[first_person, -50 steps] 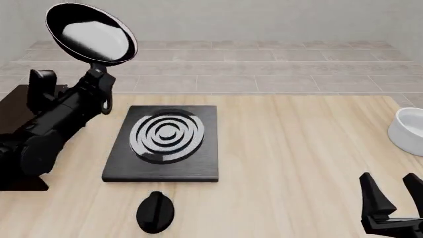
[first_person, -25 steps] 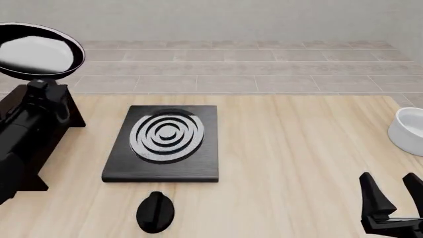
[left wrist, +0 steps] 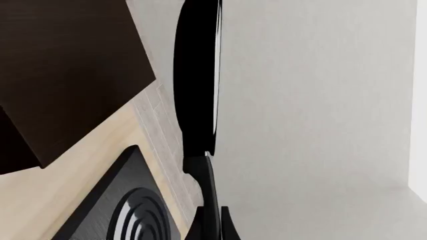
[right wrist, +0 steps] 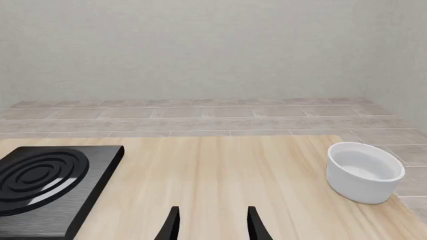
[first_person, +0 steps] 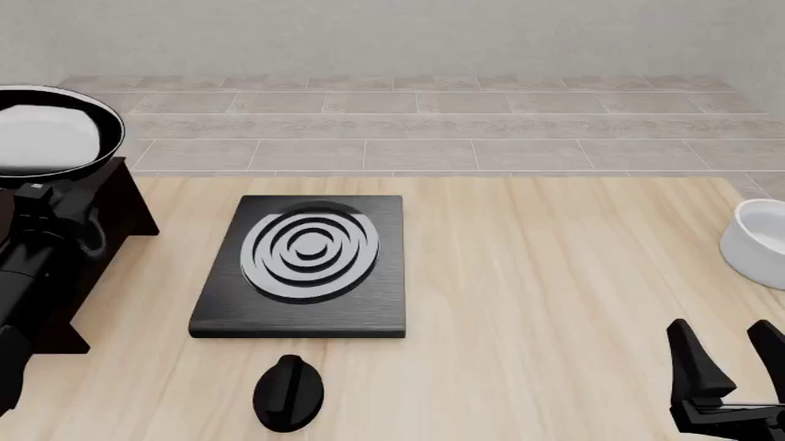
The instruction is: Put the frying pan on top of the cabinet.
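The frying pan [first_person: 50, 133], glossy black with a grey-white inner base, hangs at the far left of the front view, over the back of the dark brown cabinet [first_person: 117, 213]. My left gripper [first_person: 35, 197] is shut on its thin handle [left wrist: 211, 200], just behind the bowl of the pan. From the left wrist the pan [left wrist: 197, 75] shows edge-on, with the cabinet's flat top [left wrist: 67, 75] beside it. Whether the pan touches the cabinet I cannot tell. My right gripper [first_person: 730, 354] stands open and empty near the table's front right corner, fingertips apart [right wrist: 211, 225].
A flat black stove plate [first_person: 307, 262] with silver rings lies left of the table's middle, and a black knob [first_person: 289, 393] sits in front of it. A white bowl [first_person: 760, 243] stands at the right edge, also seen as the bowl [right wrist: 363, 172] from the right wrist.
The left arm has swung the pan leftward and downward, from beside the stove plate's back corner to above the cabinet. The right arm has not moved.
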